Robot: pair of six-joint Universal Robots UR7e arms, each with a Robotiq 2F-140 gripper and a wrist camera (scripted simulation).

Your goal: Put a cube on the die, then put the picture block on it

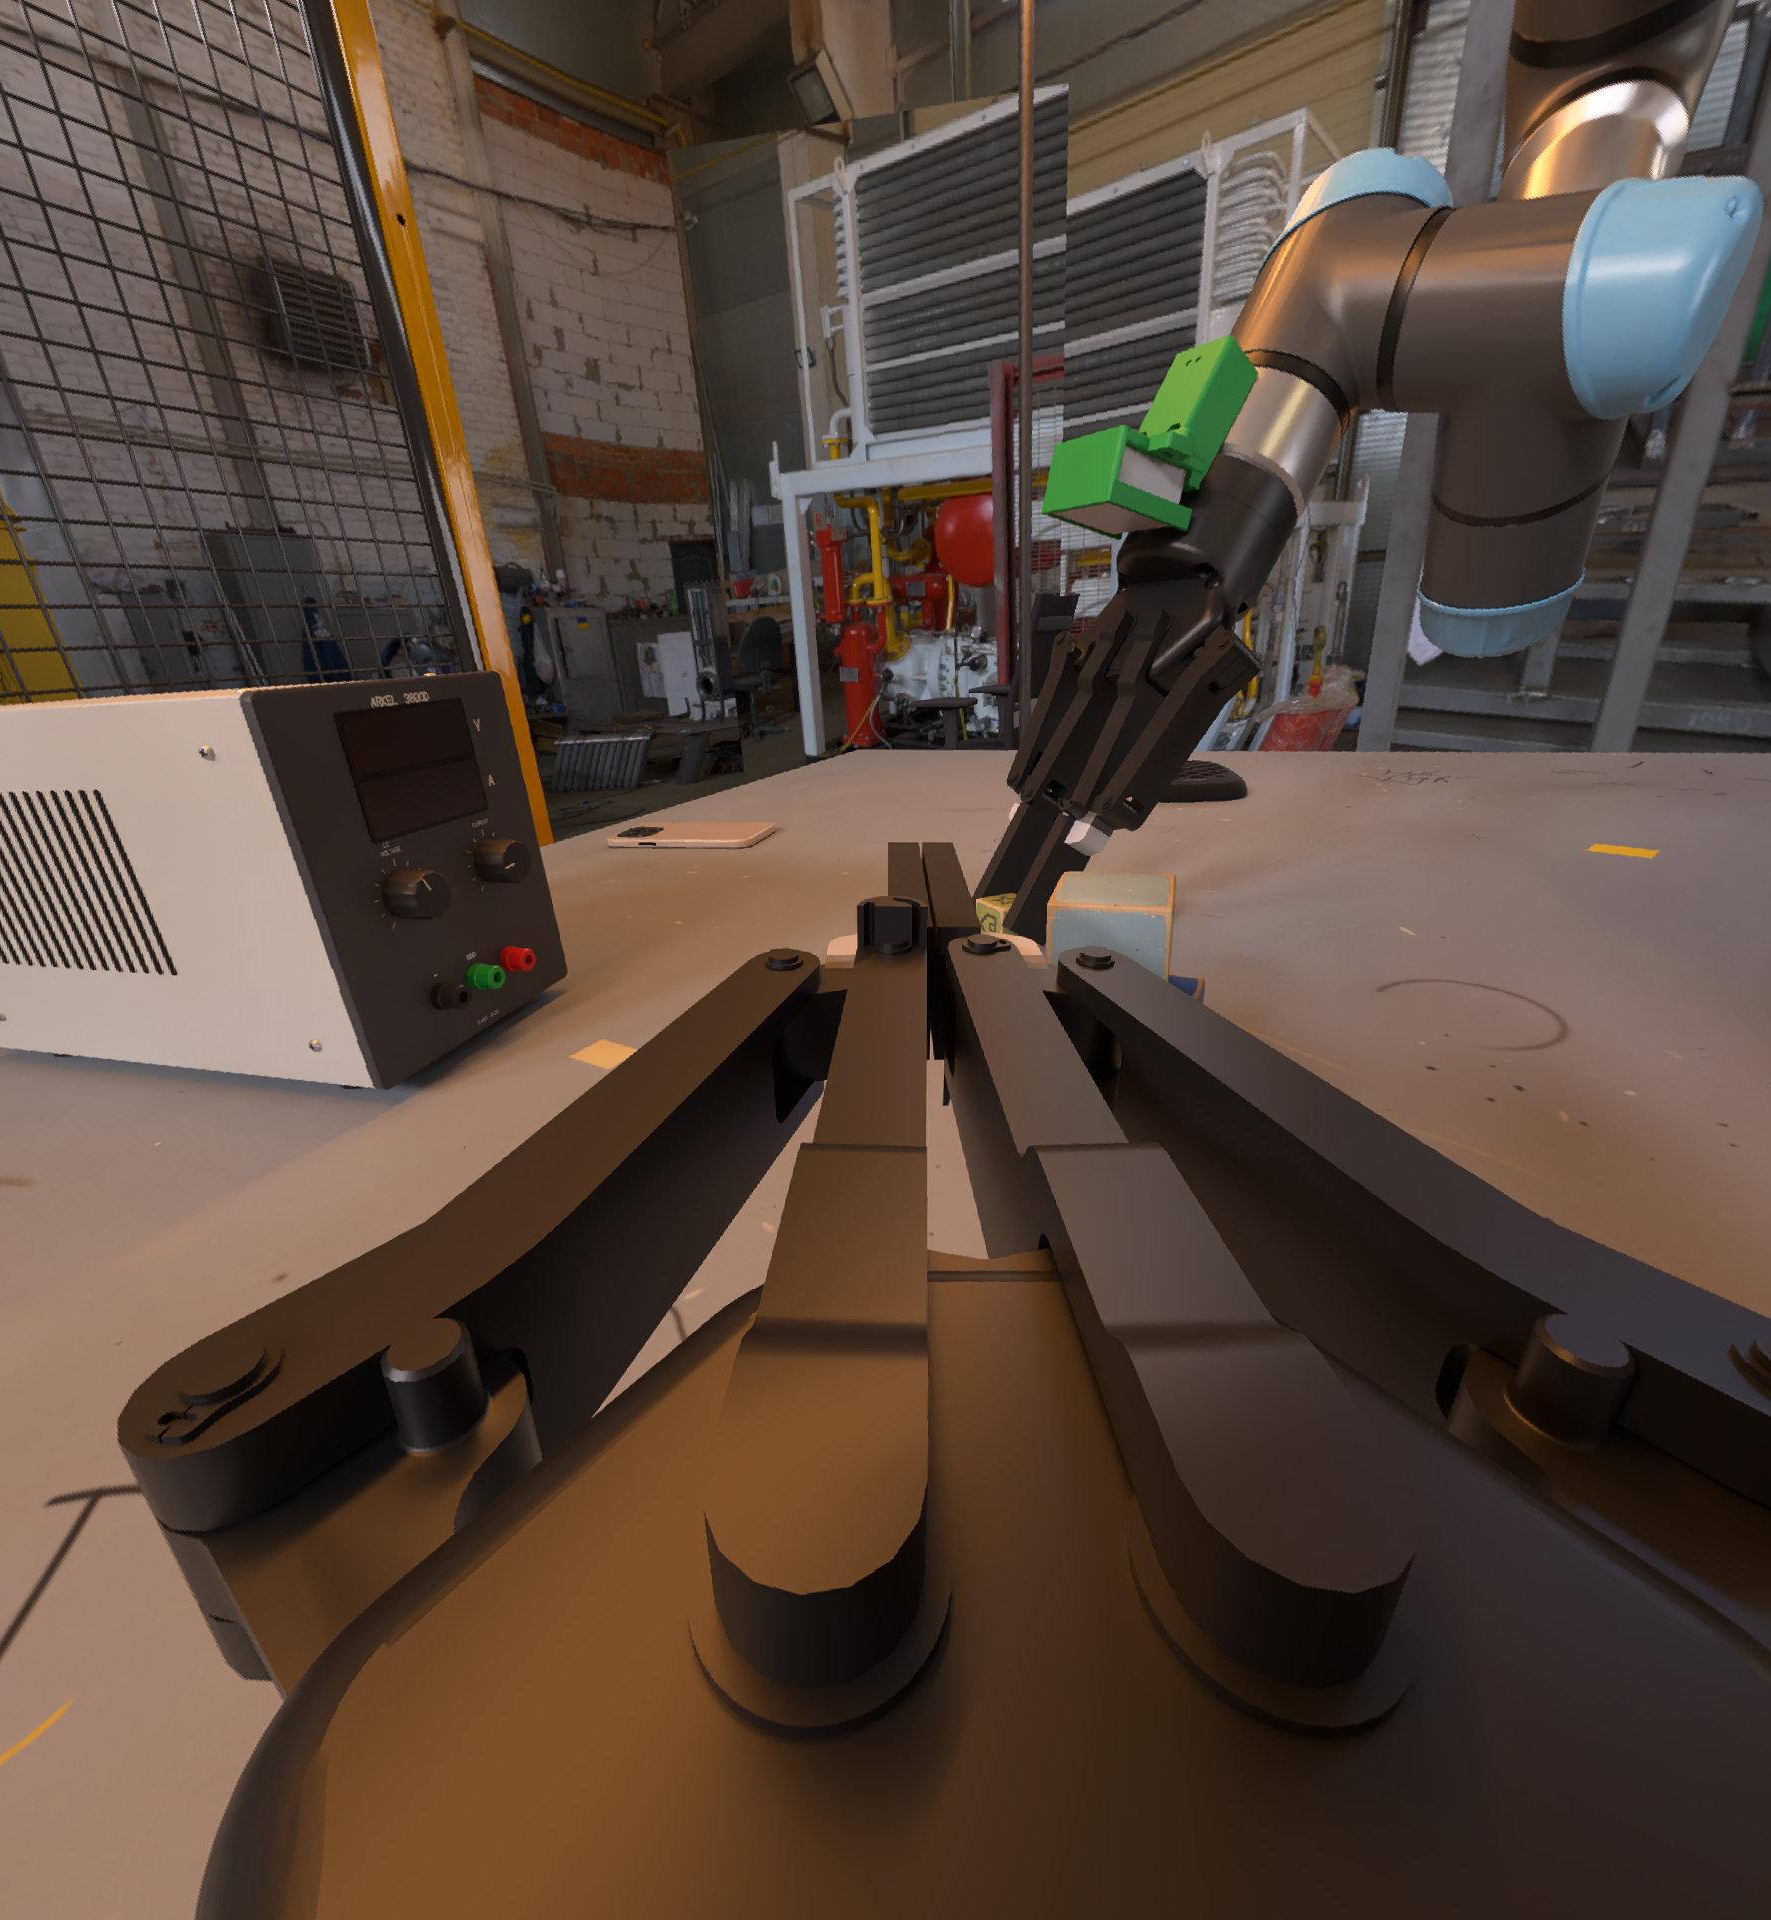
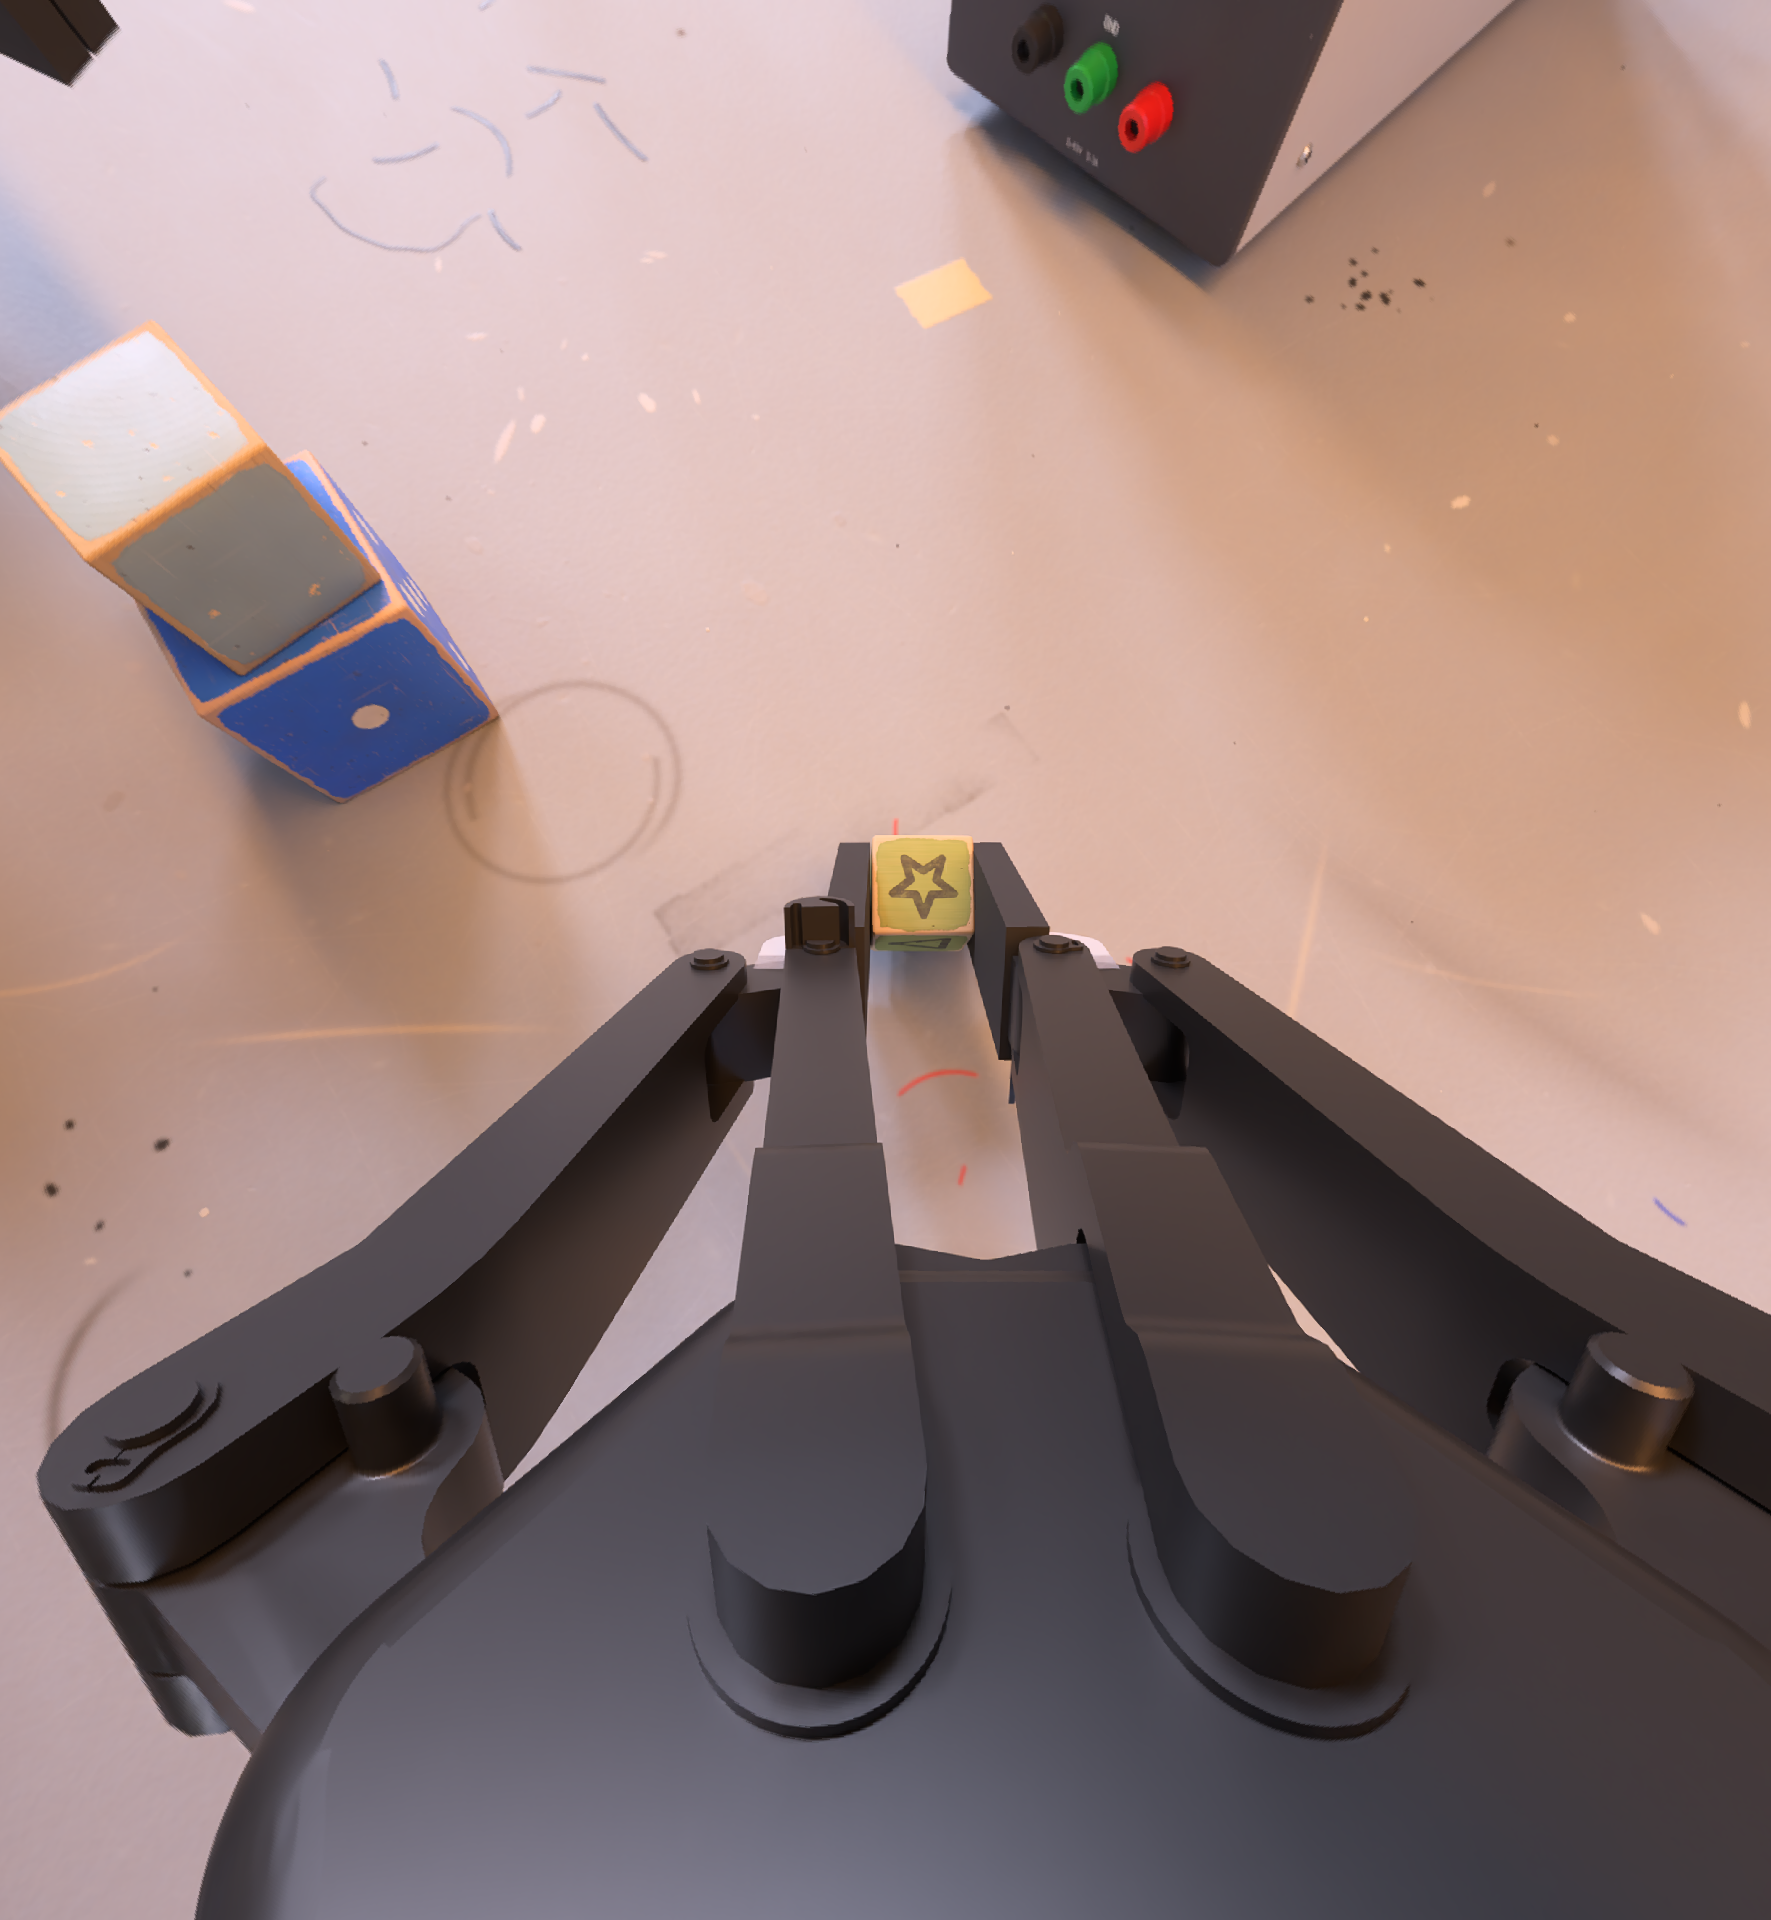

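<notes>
Right wrist view: the right tool [image 2: 922, 894] grips the picture block [image 2: 920, 883] above the surface [image 2: 1276, 623]; the cube [image 2: 185, 488] sits on the die [image 2: 341, 686]. The left tool [image 1: 928, 883] is closed, empty.

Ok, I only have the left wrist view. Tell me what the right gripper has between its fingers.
Observer: The right gripper is closed on the small yellow wooden picture block, a finger against each side, its star face toward the camera.
Operator: Now report the stack; my own fingers hide most of its base.
Observer: The pale grey wooden cube sits on the blue wooden die, twisted relative to it.
Operator: Say where that stack lies from the block.
Observer: In the right wrist view it stands up and to the left of the block, apart from it, with bare table between them.
</notes>
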